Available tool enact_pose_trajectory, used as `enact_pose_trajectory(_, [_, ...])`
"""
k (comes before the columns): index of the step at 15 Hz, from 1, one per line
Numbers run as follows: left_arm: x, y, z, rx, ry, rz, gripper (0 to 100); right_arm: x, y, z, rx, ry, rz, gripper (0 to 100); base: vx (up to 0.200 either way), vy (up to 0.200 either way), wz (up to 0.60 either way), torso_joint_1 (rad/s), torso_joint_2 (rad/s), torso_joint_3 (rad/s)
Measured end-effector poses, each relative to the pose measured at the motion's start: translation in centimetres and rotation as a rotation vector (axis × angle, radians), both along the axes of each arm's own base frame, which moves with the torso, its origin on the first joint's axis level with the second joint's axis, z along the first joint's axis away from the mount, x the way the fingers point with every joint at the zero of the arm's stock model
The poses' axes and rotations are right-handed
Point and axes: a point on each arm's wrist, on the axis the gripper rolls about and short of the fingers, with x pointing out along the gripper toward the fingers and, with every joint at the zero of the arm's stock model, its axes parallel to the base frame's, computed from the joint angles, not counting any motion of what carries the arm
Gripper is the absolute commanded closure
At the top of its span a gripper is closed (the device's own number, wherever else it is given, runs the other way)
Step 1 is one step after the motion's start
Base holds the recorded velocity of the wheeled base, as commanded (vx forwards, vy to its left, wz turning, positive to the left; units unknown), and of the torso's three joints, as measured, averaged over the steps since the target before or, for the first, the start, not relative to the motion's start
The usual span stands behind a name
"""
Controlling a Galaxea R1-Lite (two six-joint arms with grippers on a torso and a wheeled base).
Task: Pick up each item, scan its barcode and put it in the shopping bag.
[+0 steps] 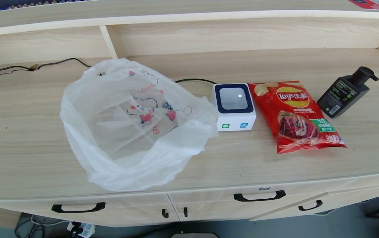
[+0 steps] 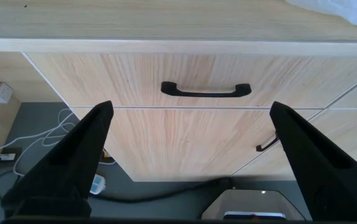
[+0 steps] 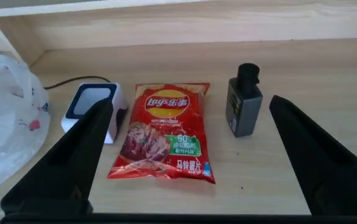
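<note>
White translucent plastic, shopping bag: sitting on the left part of the pale wood table, mouth spreading wide and facing up, presumably so items can be dropped straight in. I am making out nothing inside it.

Scanner, white box with a dark-framed window: standing just beside the bag's right edge, window facing up, so a barcode is going to need turning downward over it. A black cable is running off behind.

Red chip packet: lying flat, front side up, just right of the scanner. Its barcode is probably sitting on the hidden back.

Dark pump bottle: appearing to stand upright, farther right and apart from the packet, its barcode label facing the robot.

Left end effector: hanging low before a drawer front with a black handle, fingers spreading wide, carrying nothing. It is looking parked out of the way.

Right end effector: hovering over the near side of the table, fingers spreading wide and empty, framing packet and bottle. It is looking like the arm lined up for a first pick, with nothing bagged yet.
</note>
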Motion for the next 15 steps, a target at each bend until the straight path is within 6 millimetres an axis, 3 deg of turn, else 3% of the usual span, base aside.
enact_pose_trajectory(3, [0.0,0.0,0.0,0.000,-0.002,0.000,0,6.9,0.5,4.4,0.039,0.077,0.092,0,0.000,0.000,0.00,0.000,0.00,0.000])
enact_pose_trajectory(6, [0.0,0.0,0.0,0.002,-0.003,0.000,0,11.3,0.9,5.2,0.029,0.381,0.137,0,0.000,0.000,0.00,0.000,0.00,0.000])
enact_pose_trajectory(9, [0.0,0.0,0.0,0.003,-0.003,0.000,0,13.0,1.0,4.5,-0.115,0.544,0.104,0,0.000,0.000,0.00,0.000,0.00,0.000])
enact_pose_trajectory(15, [0.0,0.0,0.0,0.023,0.001,0.000,0,15.7,2.9,3.2,-0.148,0.623,0.132,0,0.000,0.000,0.00,0.000,0.00,0.000])
